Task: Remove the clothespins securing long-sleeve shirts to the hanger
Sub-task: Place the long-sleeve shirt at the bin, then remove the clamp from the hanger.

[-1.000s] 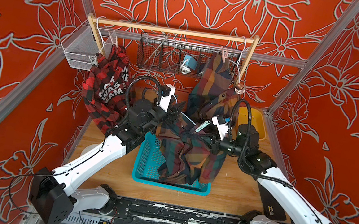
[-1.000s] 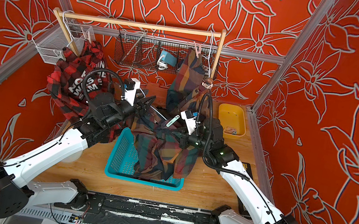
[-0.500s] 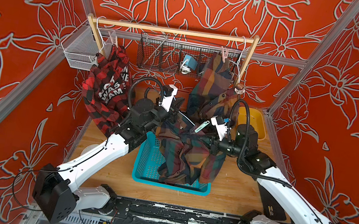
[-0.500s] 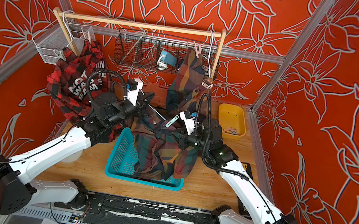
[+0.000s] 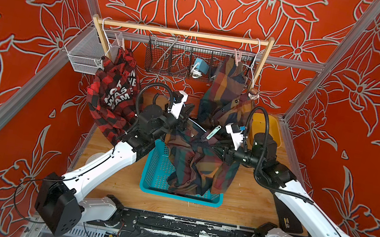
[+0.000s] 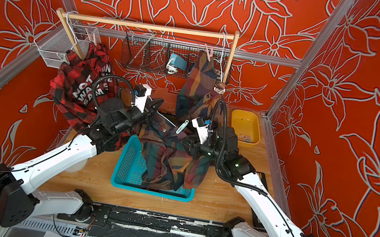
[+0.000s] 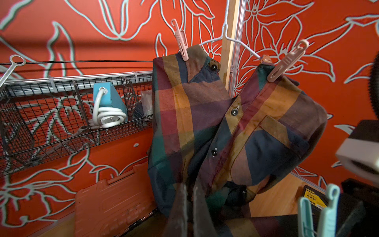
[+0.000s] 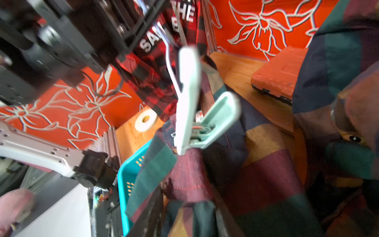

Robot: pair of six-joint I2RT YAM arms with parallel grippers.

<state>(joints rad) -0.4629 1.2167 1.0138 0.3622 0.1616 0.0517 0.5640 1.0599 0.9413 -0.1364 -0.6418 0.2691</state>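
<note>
A dark plaid long-sleeve shirt (image 5: 197,162) sags over the teal basket (image 5: 155,171), its shoulder pinned to a white wire hanger (image 8: 169,61) by a mint clothespin (image 5: 211,132) (image 8: 190,102). My left gripper (image 5: 185,121) (image 7: 189,184) is shut; the hanger wire runs into its fingers. My right gripper (image 5: 217,150) (image 8: 187,192) stands open below the mint clothespin, with shirt cloth lying loose between its fingers. Behind, another plaid shirt (image 5: 228,89) hangs by pink clothespins (image 7: 181,41) (image 7: 287,59). The red-and-black lettered shirt (image 5: 111,94) hangs at the left.
A wooden rail (image 5: 180,32) spans the back above a black wire basket (image 5: 167,59). A white mesh basket (image 5: 81,52) is on the left wall. A yellow tray (image 5: 264,129) sits at the right, an orange tool case (image 7: 114,201) at the back, a tape roll (image 8: 145,121) on the left.
My left gripper has moved in toward the hanger and closed. My right gripper's jaws have spread apart off the shirt cloth. The shirt and mint clothespin have stayed put.
</note>
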